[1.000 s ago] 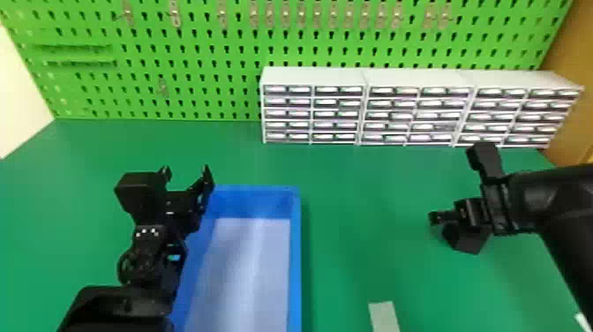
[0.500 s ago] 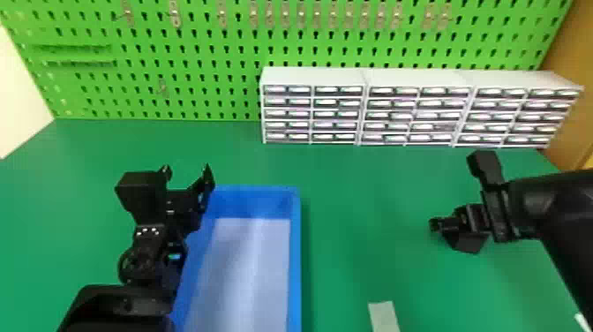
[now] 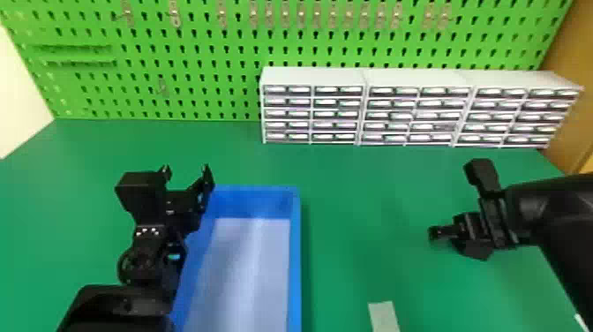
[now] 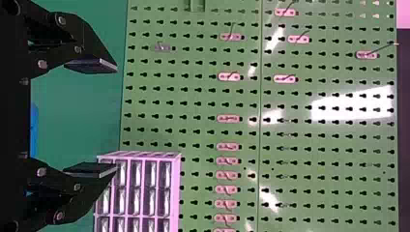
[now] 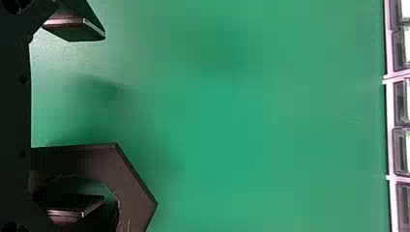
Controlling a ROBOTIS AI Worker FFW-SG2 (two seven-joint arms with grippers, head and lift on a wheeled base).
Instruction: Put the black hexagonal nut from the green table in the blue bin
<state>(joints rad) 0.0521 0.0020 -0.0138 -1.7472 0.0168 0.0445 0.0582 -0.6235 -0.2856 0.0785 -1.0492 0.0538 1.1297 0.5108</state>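
Beside the upper left of the blue bin point(image 3: 294, 265), my left gripper point(image 3: 185, 170) is parked open; in the left wrist view the gripper point(image 4: 116, 117) has nothing between its fingers. At the right of the table, my right gripper point(image 3: 456, 233) is over the black hexagonal nut point(image 3: 477, 249), partly covering it. The right wrist view has the gripper point(image 5: 104, 117) with its fingers wide apart. There, the nut point(image 5: 133, 193) is around one finger's outline, and that fingertip shows within the nut's hole; whether it is inside or above the hole I cannot tell.
White drawer cabinets point(image 3: 414, 79) line the back of the green table point(image 3: 362, 190), in front of a green pegboard point(image 3: 212, 48). A pale strip point(image 3: 384, 315) lies near the front, between the bin and my right arm.
My right gripper has shifted slightly toward the table's front and now covers more of the nut. The left arm has stayed still.
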